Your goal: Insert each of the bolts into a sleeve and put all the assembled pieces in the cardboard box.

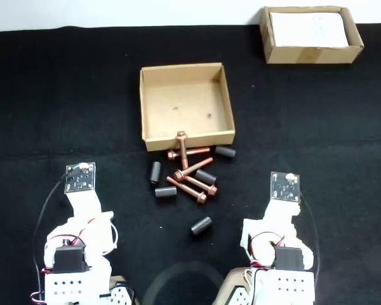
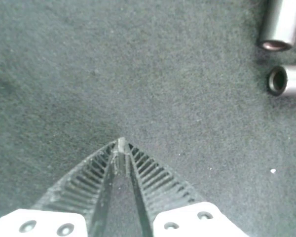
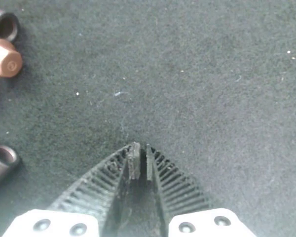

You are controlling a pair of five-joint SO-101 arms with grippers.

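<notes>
Several copper bolts (image 1: 192, 173) lie loose in a cluster on the black cloth just in front of the open cardboard box (image 1: 153, 105). Several dark sleeves lie around them, among them one (image 1: 155, 171) at the left, one (image 1: 225, 152) by the box corner, and one (image 1: 201, 225) nearest the arms. My left gripper (image 2: 122, 146) is shut and empty over bare cloth, with two sleeves (image 2: 287, 80) off to one side. My right gripper (image 3: 139, 149) is slightly open and empty, near a bolt head (image 3: 4, 58) and a sleeve (image 3: 0, 160).
A second cardboard box (image 1: 311, 54) holding white paper stands at the back right. The left arm (image 1: 80, 190) and right arm (image 1: 284, 197) sit low at the front edge, either side of the parts. Black cloth covers the table.
</notes>
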